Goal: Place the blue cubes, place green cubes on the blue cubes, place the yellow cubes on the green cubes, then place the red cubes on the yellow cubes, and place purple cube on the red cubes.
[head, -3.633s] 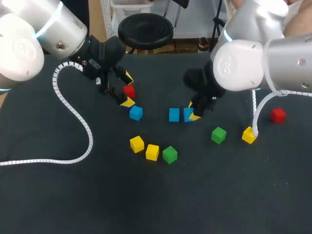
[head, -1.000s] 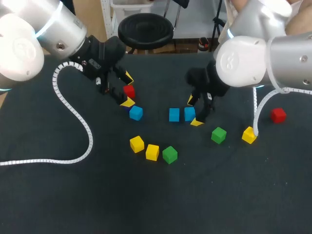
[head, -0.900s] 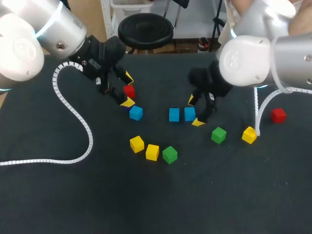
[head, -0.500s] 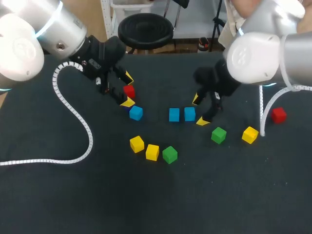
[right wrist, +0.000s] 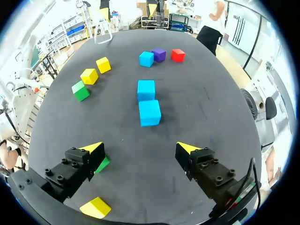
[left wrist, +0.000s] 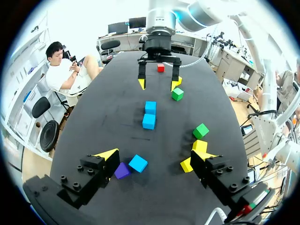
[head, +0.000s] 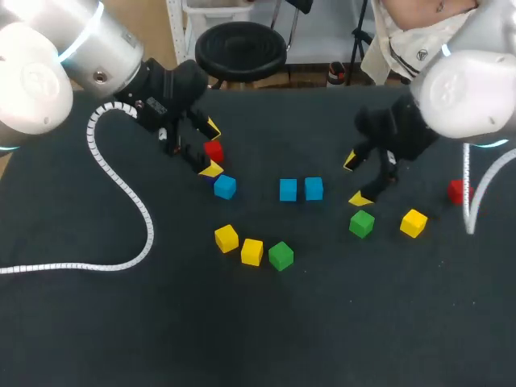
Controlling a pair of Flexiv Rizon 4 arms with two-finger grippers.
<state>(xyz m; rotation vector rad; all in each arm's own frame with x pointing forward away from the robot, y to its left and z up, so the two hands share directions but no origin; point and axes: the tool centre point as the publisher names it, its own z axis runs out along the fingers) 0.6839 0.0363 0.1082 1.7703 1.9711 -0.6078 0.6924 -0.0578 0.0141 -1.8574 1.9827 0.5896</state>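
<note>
While the left gripper (head: 211,149) hangs wide open and empty, the head view sets a red cube (head: 214,150) in its gap, a lone blue cube (head: 225,187) just beside one tip. The left wrist view adds a purple cube (left wrist: 122,170) by that finger, mostly hidden from above, but loses the red. Ahead of those fingers sits the blue pair (head: 288,190), side by side, with the yellow pair (head: 226,238) and a green cube (head: 280,255) nearby. Over to the right gripper (head: 356,179): spread, holding nothing, a second green cube (head: 362,222) just beside one tip. Its wrist view shows that green peeking from under the finger. Beyond it lie a single yellow cube (head: 414,222) and a far red cube (head: 458,191).
</note>
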